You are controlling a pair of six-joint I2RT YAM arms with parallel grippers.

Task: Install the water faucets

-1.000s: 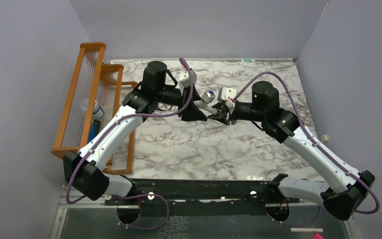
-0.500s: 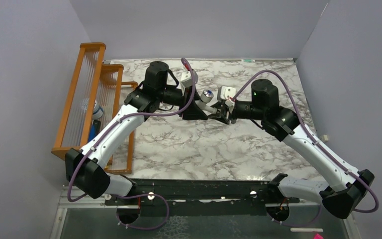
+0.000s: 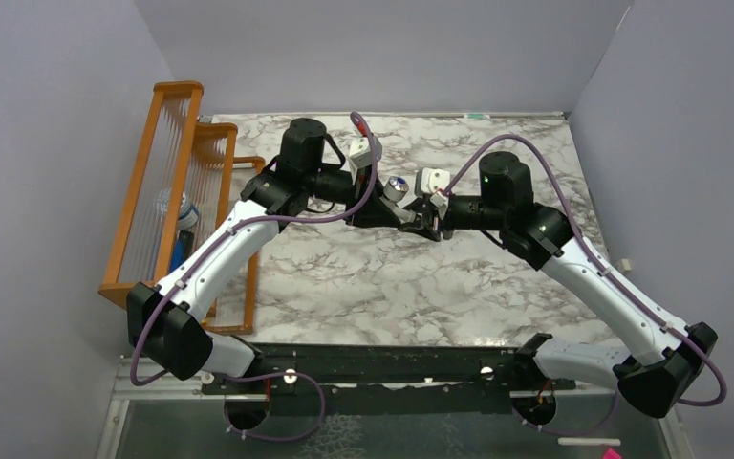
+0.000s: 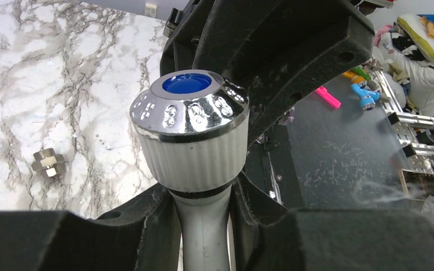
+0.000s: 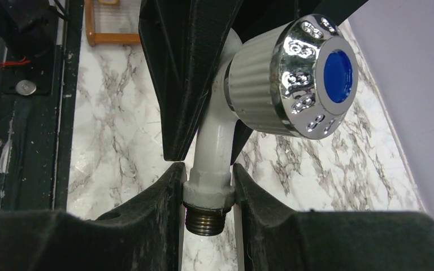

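Observation:
One of the water faucets [image 3: 398, 185], a white tap with a chrome knob and blue centre dot, hangs above the middle of the marble table [image 3: 363, 277] between both grippers. My left gripper [image 4: 203, 210] is shut on the tap's white neck just below the knob [image 4: 189, 130]. My right gripper [image 5: 206, 189] is shut on the white collar of the faucet [image 5: 285, 79], beside the bare threaded end [image 5: 205, 219]. In the top view the left gripper [image 3: 382, 212] and right gripper [image 3: 424, 222] nearly touch. A small brass-grey nut fitting [image 4: 46, 162] lies on the marble.
An orange wooden rack [image 3: 167, 182] stands along the table's left edge with small items inside. Purple-grey walls close the back and right sides. Past the table's near edge is a dark surface with a pink object [image 4: 328, 97] and a blue object [image 4: 361, 95].
My left gripper has closed onto the faucet's neck. The faucet and right gripper have shifted slightly to the left; the right gripper's hold is unchanged.

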